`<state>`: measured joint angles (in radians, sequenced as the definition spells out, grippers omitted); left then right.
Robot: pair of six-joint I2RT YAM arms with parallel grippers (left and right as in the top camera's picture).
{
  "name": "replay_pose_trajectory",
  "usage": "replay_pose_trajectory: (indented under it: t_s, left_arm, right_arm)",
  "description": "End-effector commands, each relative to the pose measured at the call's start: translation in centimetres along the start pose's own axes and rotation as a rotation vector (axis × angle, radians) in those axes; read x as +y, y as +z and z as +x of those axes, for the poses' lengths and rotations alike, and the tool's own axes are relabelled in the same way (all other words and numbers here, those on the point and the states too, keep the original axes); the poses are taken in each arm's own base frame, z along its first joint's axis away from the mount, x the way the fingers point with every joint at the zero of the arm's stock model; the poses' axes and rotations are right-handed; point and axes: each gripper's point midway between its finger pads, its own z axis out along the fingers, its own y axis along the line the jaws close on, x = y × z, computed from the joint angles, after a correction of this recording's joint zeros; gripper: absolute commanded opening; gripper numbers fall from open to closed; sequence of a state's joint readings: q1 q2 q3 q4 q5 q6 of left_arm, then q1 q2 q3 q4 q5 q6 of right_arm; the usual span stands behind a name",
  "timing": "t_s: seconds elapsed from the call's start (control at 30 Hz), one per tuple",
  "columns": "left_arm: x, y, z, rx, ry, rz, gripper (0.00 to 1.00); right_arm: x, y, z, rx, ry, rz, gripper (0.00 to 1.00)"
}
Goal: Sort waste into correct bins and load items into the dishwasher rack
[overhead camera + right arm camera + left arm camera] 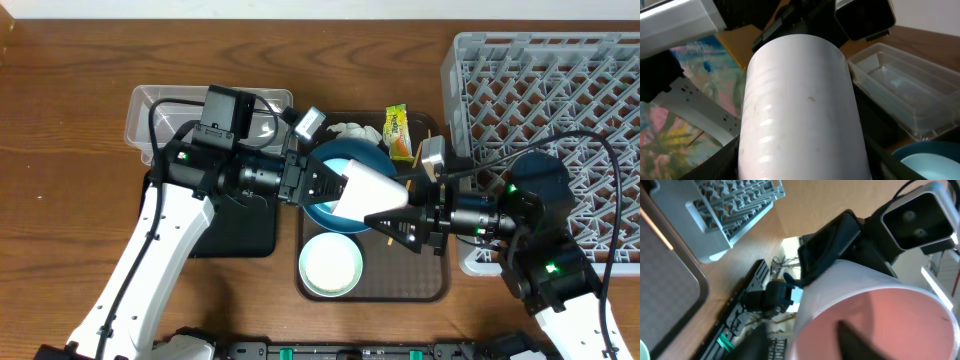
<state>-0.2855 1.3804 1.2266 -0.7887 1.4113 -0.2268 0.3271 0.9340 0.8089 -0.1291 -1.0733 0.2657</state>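
The pink cup (890, 315) looms close (white outside, pink inside), with the grey rack (730, 210) at upper left

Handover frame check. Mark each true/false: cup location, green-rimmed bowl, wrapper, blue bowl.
1. The pink cup is up in the air between the left end effector and the right end effector. True.
2. The green-rimmed bowl is already in the rack. False: it sits on the brown tray.
3. The snack wrapper lies in the clear tub. False: it is at the far end of the brown tray, near the tissue.
4. The large blue bowl sits on the brown tray. True.
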Motion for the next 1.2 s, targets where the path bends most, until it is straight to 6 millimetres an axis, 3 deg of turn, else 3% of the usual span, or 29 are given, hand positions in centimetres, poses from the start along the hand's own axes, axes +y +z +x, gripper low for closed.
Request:
replay_pose_trajectory:
  t_s: [0.0, 0.1, 0.2, 0.3, 0.37, 0.47, 0.63, 0.73, 1.0, 1.17]
  left_arm:
    - [-0.5, -0.3, -0.2, -0.005, 0.016, 0.015, 0.62]
    - [-0.1, -0.9, -0.7, -0.032, 0.016, -0.001, 0.64]
    - [1.1, -1.9, -1.2, -0.072, -0.017, -0.058, 0.64]
    - [3.1, -3.0, -1.2, -0.113, -0.090, -0.164, 0.64]
    - [4.4, -3.5, -1.0, -0.127, -0.122, -0.232, 0.64]
    - [5.7, -3.9, -0.3, -0.122, -0.145, -0.305, 0.64]
    - [6.3, -4.1, -0.2, -0.125, -0.153, -0.343, 0.64]
    - [6.3, -4.1, -0.2, -0.123, -0.157, -0.343, 0.64]
    - [7.1, -4.3, 0.5, -0.111, -0.186, -0.390, 0.64]
    - [7.1, -4.3, 0.7, -0.108, -0.193, -0.390, 0.65]
  right_arm:
    - [-0.1, -0.4, -0.4, -0.007, -0.030, 0.035, 0.53]
    - [-1.7, -1.7, -0.1, -0.016, 0.008, 0.148, 0.49]
    - [-5.2, -5.0, 0.8, -0.039, 0.108, 0.407, 0.48]
    - [-9.2, -11.1, 3.2, -0.036, 0.266, 0.812, 0.49]
    - [-10.6, -15.7, 5.1, -0.024, 0.385, 1.076, 0.49]
    - [-10.4, -21.9, 7.2, 0.019, 0.511, 1.393, 0.48]
    - [-9.8, -26.9, 9.0, 0.061, 0.648, 1.650, 0.48]
    - [-10.1, -28.4, 11.3, 0.136, 0.771, 1.729, 0.48]
    - [-12.6, -27.1, 16.0, 0.406, 1.039, 1.637, 0.49]
    - [-15.2, -26.8, 17.2, 0.463, 1.095, 1.612, 0.67]
